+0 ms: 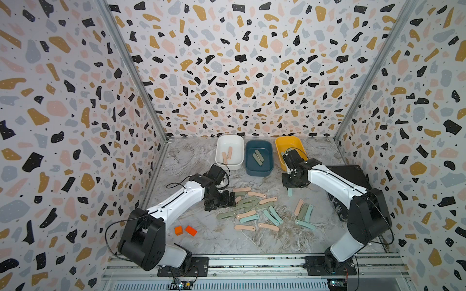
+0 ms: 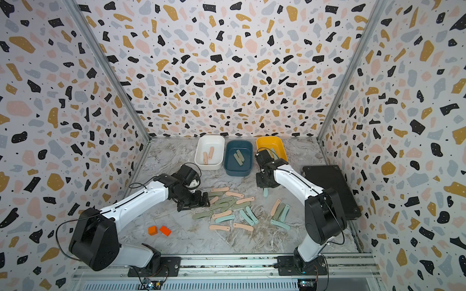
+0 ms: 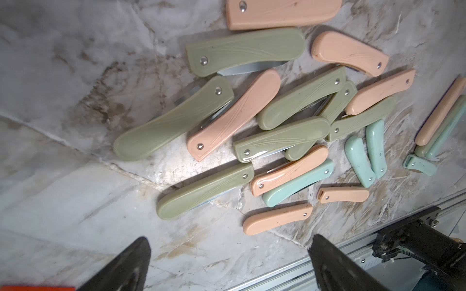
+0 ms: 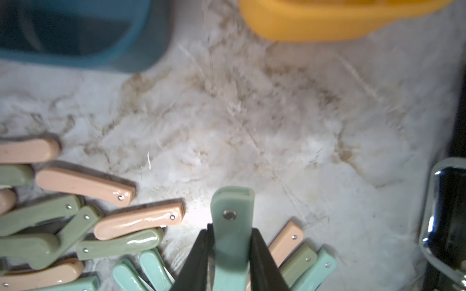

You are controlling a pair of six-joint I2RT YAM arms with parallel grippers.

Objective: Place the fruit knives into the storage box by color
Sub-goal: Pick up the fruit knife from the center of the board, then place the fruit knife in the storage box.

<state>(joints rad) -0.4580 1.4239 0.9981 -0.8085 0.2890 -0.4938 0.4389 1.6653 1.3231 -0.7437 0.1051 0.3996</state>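
Right gripper [image 4: 230, 241] clamped on mint teal knife [image 4: 230, 204], yellow box [image 4: 315, 22] ahead of it. Left gripper [image 3: 230, 238] jaws wide apart, empty, pile of fruit knives [image 3: 285, 136] just ahead.

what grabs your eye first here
The loud terrazzo walls all around, then the heap of pink, green and teal fruit knives mid-table. At the back stand a white box, a blue box and a yellow box, and the right gripper is shut on a teal knife.
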